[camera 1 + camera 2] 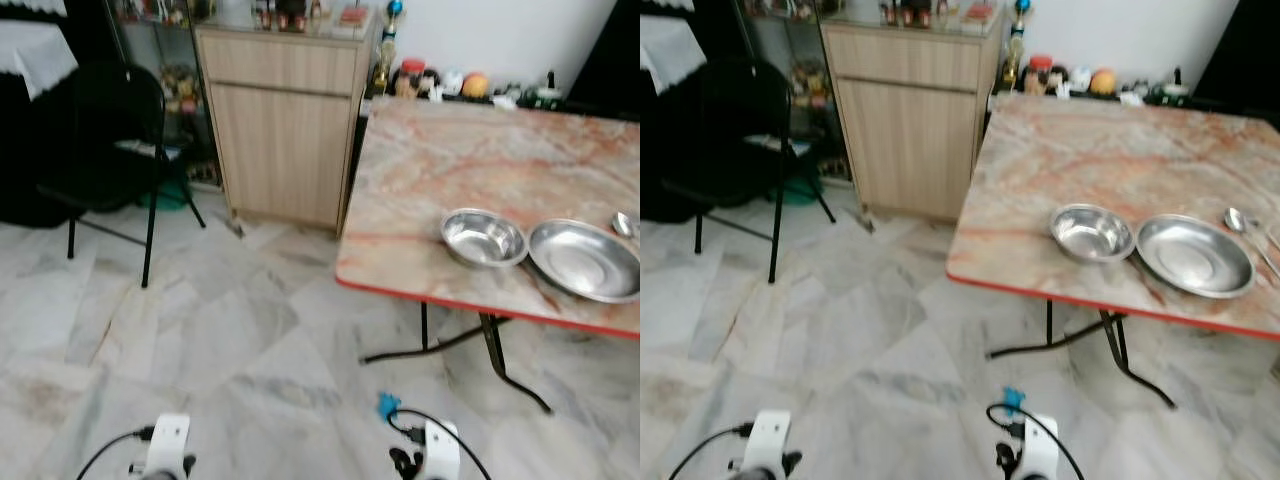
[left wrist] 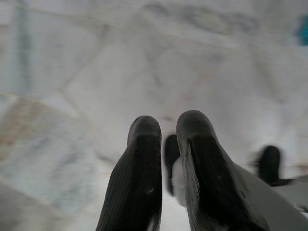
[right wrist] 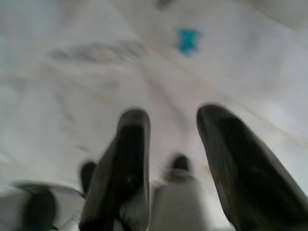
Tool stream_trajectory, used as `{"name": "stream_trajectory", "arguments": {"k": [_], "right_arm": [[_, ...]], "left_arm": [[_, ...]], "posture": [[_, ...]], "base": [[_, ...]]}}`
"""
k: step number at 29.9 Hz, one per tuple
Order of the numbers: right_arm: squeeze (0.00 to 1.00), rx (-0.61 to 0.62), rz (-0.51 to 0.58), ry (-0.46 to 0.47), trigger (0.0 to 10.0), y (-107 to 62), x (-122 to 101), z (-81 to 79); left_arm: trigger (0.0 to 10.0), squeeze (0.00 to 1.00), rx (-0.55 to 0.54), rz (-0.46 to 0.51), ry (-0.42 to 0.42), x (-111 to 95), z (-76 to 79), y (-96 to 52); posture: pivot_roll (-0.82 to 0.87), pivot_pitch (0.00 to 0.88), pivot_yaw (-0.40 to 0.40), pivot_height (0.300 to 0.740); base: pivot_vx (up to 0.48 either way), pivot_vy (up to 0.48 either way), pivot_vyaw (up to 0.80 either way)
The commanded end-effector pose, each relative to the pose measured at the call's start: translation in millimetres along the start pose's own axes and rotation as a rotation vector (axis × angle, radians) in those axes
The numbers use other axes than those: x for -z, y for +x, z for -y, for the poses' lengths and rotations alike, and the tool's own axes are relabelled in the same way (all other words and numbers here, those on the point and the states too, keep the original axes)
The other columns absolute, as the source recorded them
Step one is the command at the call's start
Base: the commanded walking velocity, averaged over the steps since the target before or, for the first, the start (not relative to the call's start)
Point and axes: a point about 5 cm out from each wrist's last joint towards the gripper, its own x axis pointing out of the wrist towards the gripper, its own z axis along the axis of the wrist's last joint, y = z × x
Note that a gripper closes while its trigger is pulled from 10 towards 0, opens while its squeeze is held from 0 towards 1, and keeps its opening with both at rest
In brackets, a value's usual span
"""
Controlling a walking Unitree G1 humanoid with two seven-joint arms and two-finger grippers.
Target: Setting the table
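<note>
A marble-patterned table (image 1: 450,170) with a red edge stands ahead on the right. Near its front edge a steel bowl (image 1: 484,237) sits beside a wider steel plate (image 1: 585,258). A spoon (image 1: 1238,220) lies just past the plate. Both arms hang low over the tiled floor, far short of the table: the left arm (image 1: 166,446) and the right arm (image 1: 438,455). In the left wrist view my left gripper (image 2: 168,127) has its black fingers nearly together and empty. In the right wrist view my right gripper (image 3: 173,120) has its fingers spread apart with nothing between them.
A light wooden cabinet (image 1: 285,120) stands against the wall left of the table. A black folding chair (image 1: 110,130) is further left. Jars and small items (image 1: 450,82) line the wall behind the table. A small blue mark (image 1: 388,405) shows near the floor. Black table legs (image 1: 495,350) splay beneath.
</note>
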Motion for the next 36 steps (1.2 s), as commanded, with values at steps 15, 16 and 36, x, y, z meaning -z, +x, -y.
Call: {"name": "stream_trajectory", "arguments": {"k": [15,16,36], "right_arm": [[0.0,0.014,0.01,0.033,10.0,1.3,-4.9,0.7],[0.0,0.015,0.009,0.033,10.0,1.2,-4.8,0.8],[0.0,0.118,0.274,0.063,10.0,-1.2,-44.6,18.6]], "left_arm": [[10.0,0.0,-0.016,-0.012,-0.003,2.2,-5.1,-0.6],[10.0,0.0,-0.016,-0.012,-0.004,2.2,-5.2,-0.6],[10.0,0.0,-0.022,-0.022,-0.009,6.3,-6.8,-1.6]], "posture": [[0.13,0.0,-0.06,0.74],[0.13,0.0,-0.06,0.74],[0.1,0.0,-0.068,0.74]], "base": [[0.0,-0.256,0.0],[0.0,-0.251,0.0],[0.0,-0.042,0.0]]}}
